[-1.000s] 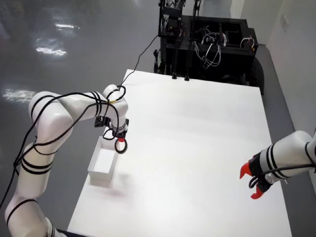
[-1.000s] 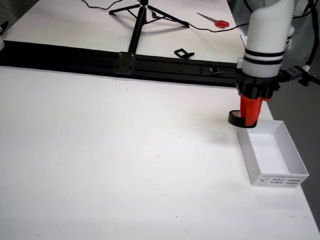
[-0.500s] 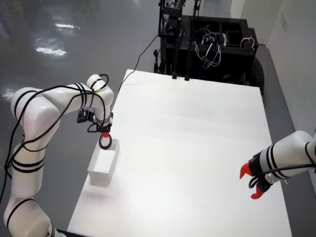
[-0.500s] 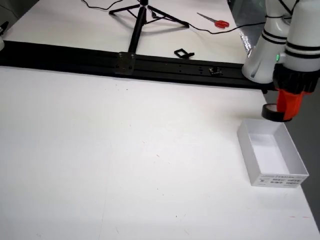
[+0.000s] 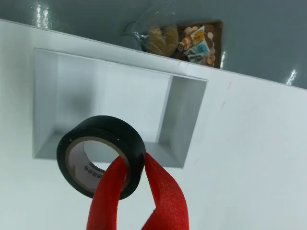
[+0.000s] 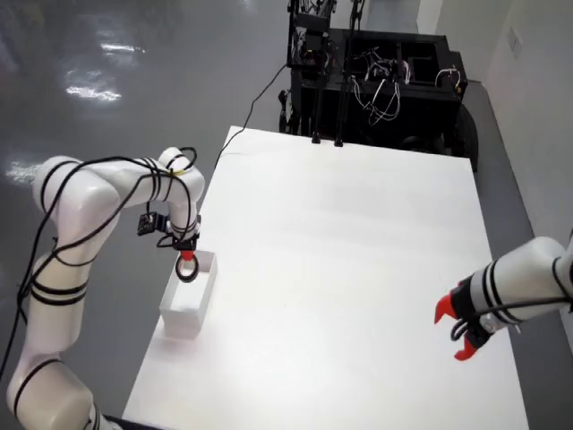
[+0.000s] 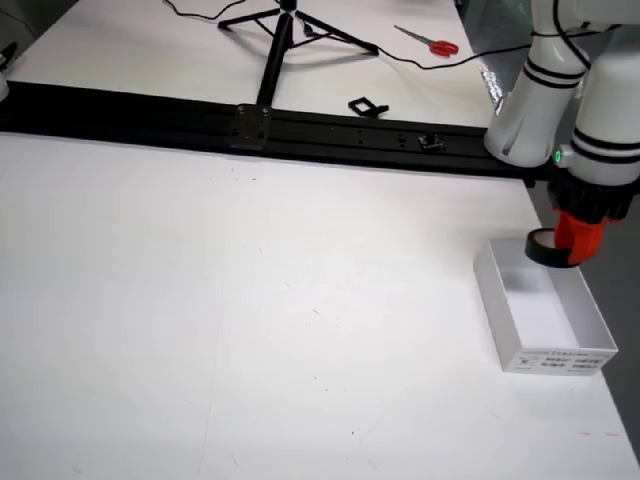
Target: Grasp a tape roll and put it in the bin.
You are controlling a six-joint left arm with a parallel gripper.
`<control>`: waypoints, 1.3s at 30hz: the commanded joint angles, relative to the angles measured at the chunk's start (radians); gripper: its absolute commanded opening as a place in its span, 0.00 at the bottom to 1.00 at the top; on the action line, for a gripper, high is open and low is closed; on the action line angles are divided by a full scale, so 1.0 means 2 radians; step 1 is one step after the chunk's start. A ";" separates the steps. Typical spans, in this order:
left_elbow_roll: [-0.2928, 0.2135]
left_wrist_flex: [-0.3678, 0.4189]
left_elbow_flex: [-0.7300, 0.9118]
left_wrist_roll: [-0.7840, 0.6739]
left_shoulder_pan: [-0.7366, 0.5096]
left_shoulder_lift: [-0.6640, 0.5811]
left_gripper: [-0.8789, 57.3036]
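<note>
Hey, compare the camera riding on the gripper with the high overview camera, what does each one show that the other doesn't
Only the gripper-mounted view shows how the red fingers pinch the wall of the black tape roll, one finger through its core, and the bare inside of the white bin.

Only the overview shows the whole working arm, a second arm at the right edge, and the equipment rack.

Both show roll held above bin.

White working arm [image 6: 98, 202] bent at elbow, wrist pointing down. Its red-fingered gripper [image 5: 132, 179] clamped on black tape roll [image 5: 98, 153], one finger thru the core, other outside. 2nd arm's gripper [image 6: 452, 330] idle, apart.
</note>
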 commanded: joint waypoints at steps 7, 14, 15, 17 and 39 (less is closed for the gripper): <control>0.001 -0.048 0.006 -0.012 0.030 0.049 0.06; 0.003 -0.051 0.006 -0.008 0.022 0.049 0.29; 0.003 -0.051 0.006 -0.008 0.020 0.049 0.28; 0.003 -0.050 0.006 -0.006 0.017 0.050 0.07; 0.006 0.035 0.001 -0.043 -0.169 -0.085 0.00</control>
